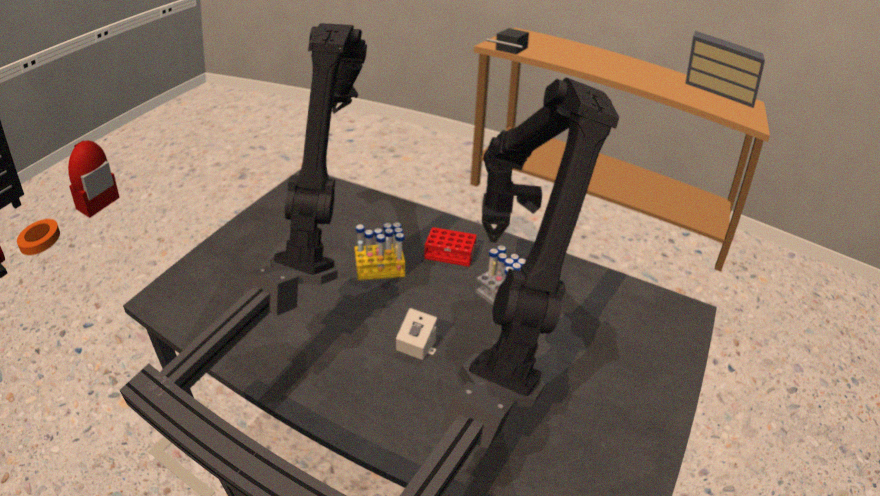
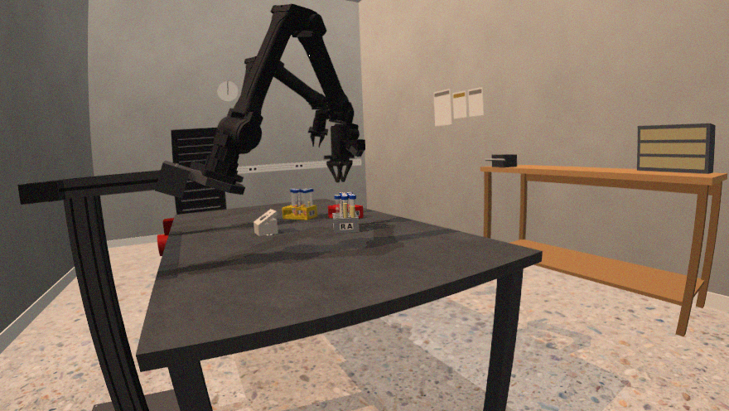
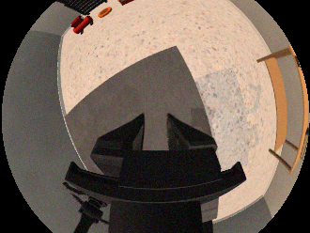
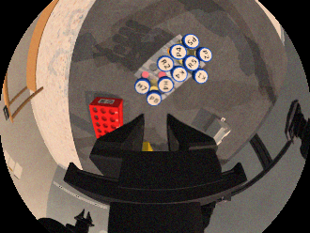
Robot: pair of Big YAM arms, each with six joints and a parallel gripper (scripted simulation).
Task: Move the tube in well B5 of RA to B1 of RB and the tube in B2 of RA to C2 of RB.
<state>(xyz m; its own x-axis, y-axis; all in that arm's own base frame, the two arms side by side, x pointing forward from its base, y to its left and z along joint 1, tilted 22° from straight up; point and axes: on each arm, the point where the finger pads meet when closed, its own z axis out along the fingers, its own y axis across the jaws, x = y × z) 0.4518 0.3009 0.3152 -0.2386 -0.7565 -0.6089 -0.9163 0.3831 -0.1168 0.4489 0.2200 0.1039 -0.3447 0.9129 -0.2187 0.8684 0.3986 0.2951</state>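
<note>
The grey rack RA (image 1: pixel 484 284) (image 2: pixel 335 225) (image 4: pixel 149 62) holds several blue-capped tubes, partly hidden behind the right arm in the top view. The yellow rack RB (image 1: pixel 384 270) (image 2: pixel 300 215) (image 4: pixel 147 147) holds several blue-capped tubes; fingers hide most of it in the right wrist view. My right gripper (image 1: pixel 493 238) (image 2: pixel 340 180) (image 4: pixel 155 117) is partly open and empty, pointing down high above the bench near RA. My left gripper (image 2: pixel 316 144) (image 3: pixel 155 115) is partly open and empty, raised high away from the racks. The white DONE box (image 1: pixel 406 340) (image 2: pixel 266 227) (image 4: pixel 213 132) shows no lit lamp.
An empty red rack (image 1: pixel 450 251) (image 2: pixel 359 210) (image 4: pixel 107 117) stands between RB and RA, farther from the arm bases. The DONE box sits on the bases' side of the racks. Tubes in both racks stand close together.
</note>
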